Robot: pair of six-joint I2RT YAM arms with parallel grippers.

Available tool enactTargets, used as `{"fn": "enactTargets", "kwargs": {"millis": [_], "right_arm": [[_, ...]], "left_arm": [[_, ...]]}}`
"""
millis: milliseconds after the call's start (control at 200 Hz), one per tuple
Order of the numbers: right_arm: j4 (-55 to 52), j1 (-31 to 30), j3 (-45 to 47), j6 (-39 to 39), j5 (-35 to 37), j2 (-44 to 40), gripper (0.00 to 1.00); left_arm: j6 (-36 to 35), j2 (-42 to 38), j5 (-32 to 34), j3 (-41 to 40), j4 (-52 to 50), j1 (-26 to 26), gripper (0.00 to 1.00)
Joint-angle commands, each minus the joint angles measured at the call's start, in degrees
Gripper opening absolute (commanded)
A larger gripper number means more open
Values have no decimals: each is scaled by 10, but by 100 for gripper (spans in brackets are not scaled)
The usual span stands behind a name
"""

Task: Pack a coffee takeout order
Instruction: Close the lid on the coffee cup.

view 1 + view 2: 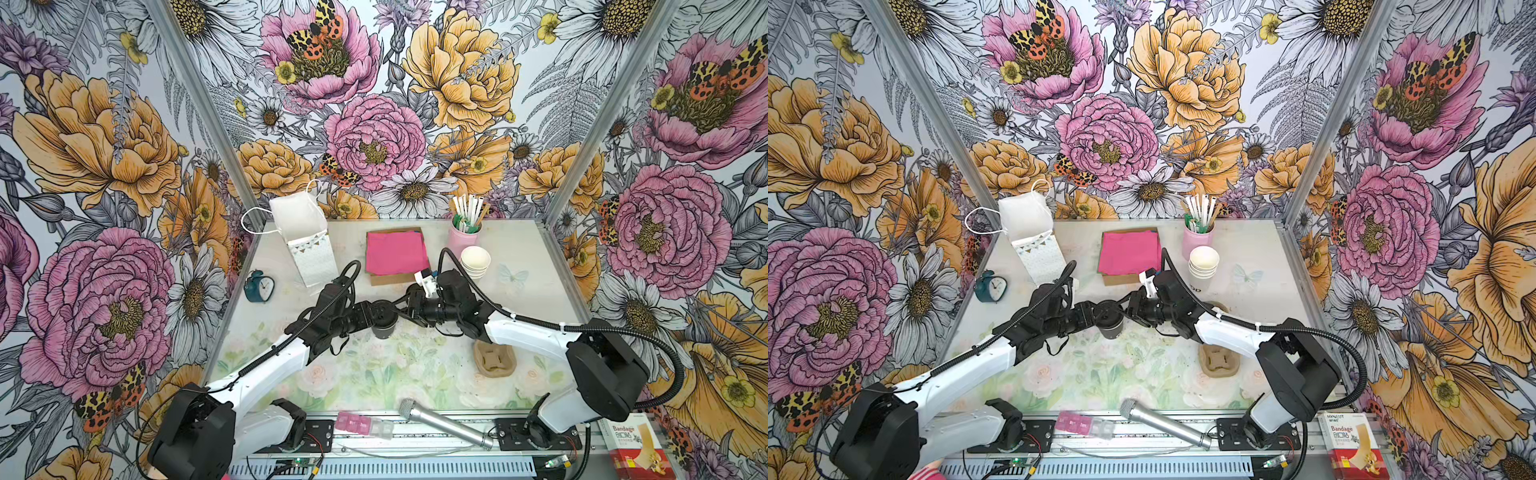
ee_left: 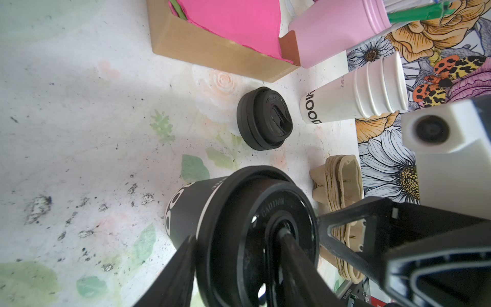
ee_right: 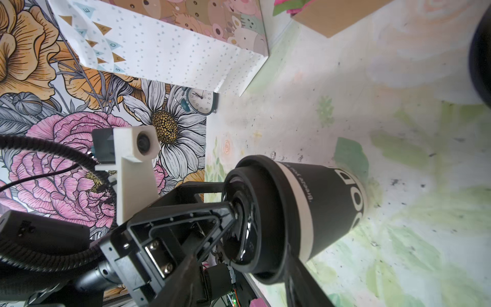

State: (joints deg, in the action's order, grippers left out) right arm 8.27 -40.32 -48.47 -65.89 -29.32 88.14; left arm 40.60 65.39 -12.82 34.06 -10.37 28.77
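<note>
**remote_op:** Where's the cup? Both top views give me only the round black plastic lid (image 1: 381, 311) and a sliver of black paper cup with white lettering (image 1: 382, 331), mid-table between the arms.

**rig_buddy:** Upright, lid up, long axis vertical. My left wrist view adds a stack of spare black lids (image 2: 263, 118), hidden from above. The left gripper (image 2: 236, 236) and right gripper (image 3: 252, 255) each straddle the lid's rim, jaws part-way apart. Gripping or not, I can't tell. The bright pink square paper napkin (image 1: 397, 252) lies behind it.
</note>
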Motion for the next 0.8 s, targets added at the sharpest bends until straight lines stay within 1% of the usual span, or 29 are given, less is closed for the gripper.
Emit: {"fn": "enactTargets", "kwargs": {"millis": [0, 50, 140, 220, 315, 385, 525, 595, 795], "right_arm": [[-39, -1, -11, 24, 34, -6, 55], [-31, -2, -12, 20, 33, -1, 55], [-7, -6, -21, 6, 14, 20, 52], [21, -12, -22, -7, 9, 32, 52], [23, -16, -29, -9, 3, 43, 52], [31, -17, -27, -12, -1, 47, 52], [57, -18, -21, -29, -7, 46, 48], [55, -18, -24, -30, -7, 48, 45], [54, -21, -32, -30, -12, 63, 41]], "left_arm": [[4, 19, 5, -25, -54, 9, 51], [4, 20, 4, -25, -54, 11, 51], [4, 23, 4, -26, -52, 11, 51], [4, 27, 3, -26, -49, 11, 51], [5, 32, 2, -26, -45, 12, 51], [7, 36, 1, -26, -42, 15, 51], [11, 42, 2, -31, -35, 20, 51], [15, 44, 2, -37, -27, 22, 51], [32, 47, 6, -64, -1, 31, 50]]}}
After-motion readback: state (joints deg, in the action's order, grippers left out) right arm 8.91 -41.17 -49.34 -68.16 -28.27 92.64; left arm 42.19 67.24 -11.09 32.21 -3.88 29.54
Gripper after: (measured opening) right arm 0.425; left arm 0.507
